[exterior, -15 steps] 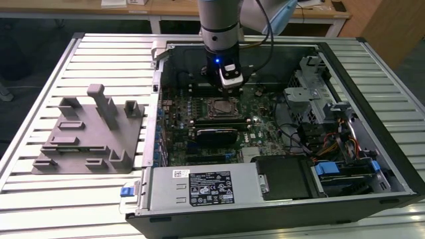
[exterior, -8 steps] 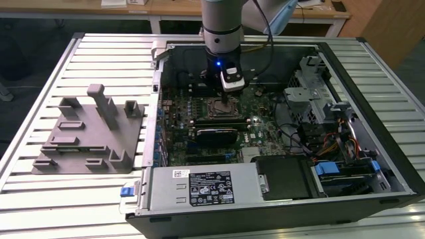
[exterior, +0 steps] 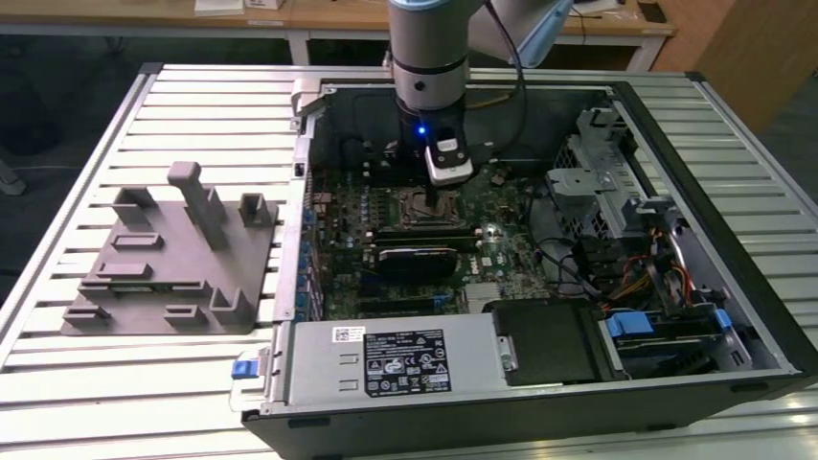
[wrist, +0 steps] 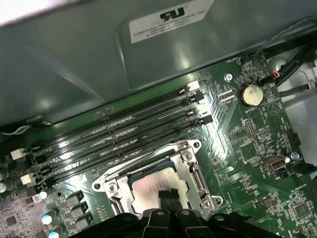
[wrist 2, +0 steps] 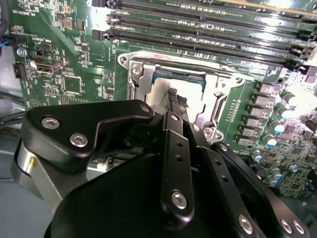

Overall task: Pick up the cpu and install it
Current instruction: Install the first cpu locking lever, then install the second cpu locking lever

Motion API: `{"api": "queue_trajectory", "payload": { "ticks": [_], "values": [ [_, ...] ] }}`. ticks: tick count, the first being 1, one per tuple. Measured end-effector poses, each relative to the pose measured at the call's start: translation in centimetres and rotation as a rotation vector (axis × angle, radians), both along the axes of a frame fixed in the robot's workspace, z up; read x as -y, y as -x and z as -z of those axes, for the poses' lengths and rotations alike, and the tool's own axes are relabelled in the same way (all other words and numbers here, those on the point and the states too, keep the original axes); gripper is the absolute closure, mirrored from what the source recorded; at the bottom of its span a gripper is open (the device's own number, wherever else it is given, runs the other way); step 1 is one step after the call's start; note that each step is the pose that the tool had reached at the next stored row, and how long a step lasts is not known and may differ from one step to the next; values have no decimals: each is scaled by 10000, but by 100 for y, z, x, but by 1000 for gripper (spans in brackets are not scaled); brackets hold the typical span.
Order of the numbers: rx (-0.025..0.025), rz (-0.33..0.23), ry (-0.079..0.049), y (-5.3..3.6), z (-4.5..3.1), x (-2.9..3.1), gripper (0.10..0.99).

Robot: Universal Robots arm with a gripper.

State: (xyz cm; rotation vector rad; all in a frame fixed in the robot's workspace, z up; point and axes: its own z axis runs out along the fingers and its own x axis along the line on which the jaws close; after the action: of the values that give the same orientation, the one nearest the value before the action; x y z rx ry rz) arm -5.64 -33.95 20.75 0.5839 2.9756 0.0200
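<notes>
Both wrist views put the gripper (wrist: 170, 194) directly over the socket (wrist: 157, 186); fingers pinched together on the cpu (wrist: 148, 189), which lies flat inside that frame.

You've got a cpu (wrist: 148, 191) w/ pale matt metal top, glossy green board (wrist: 257, 148), matt black metal gripper (wrist 2: 173, 106), ribbed metal table (exterior: 102, 374), grey matt plastic fixture (exterior: 172, 254).
</notes>
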Motion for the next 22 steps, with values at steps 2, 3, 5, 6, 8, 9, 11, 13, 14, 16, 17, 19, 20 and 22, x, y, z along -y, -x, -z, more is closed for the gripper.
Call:
{"api": "queue_trajectory", "payload": {
  "ticks": [2,3,5,6,8,9,11,13,14,16,17,19,20,22],
  "values": [
    [-1,-1,1,0,-1,1,980],
    [-1,-1,0,0,0,1,980],
    [-2,-2,2,1,-18,2,980],
    [-2,-1,2,0,-37,1,980],
    [0,-2,0,0,-81,1,980],
    [-1,-2,0,0,-104,1,980],
    [-1,-2,1,0,-141,1,980],
    [0,-2,-1,0,-149,1,980],
    [-1,-2,1,0,-151,1,980],
    [-1,-3,1,0,-153,1,980],
    [-1,-2,0,0,-153,1,980],
    [-1,-2,0,0,-153,1,980],
    [-1,-2,0,0,-153,1,980],
    [-1,-3,1,0,-154,1,980]
  ]
}}
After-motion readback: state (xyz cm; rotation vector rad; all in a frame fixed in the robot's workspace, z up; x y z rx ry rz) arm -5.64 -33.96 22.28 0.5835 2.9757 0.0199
